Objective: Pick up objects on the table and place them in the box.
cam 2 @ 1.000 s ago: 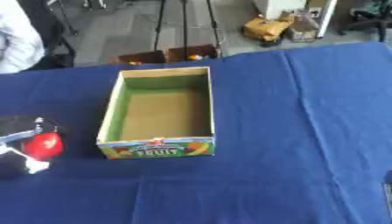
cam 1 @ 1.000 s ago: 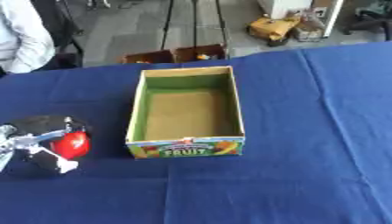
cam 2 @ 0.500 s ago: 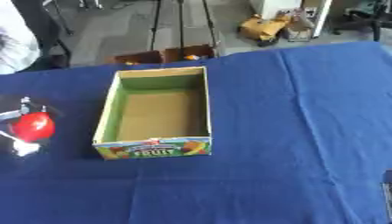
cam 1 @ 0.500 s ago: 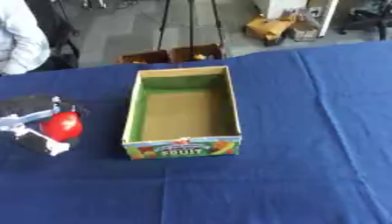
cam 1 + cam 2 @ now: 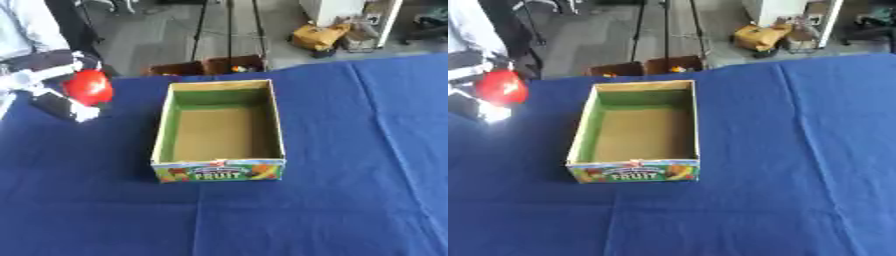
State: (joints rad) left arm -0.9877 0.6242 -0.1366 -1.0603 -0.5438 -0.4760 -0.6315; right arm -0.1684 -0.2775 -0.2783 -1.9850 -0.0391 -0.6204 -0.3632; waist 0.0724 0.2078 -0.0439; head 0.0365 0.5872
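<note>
Left eye view: box beside seemingly hand-held red object.

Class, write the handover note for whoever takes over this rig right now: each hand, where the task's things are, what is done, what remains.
Left hand: shut on the red object, held above the blue table, left of the box.
Right hand: not in view.
Box: open and empty, nothing placed yet.
Left to do: carry the red object over the box and release it inside.

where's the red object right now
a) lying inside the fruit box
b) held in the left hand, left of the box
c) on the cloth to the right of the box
b: the left hand holds the red object left of the fruit box, whose inside shows only bare cardboard.
</note>
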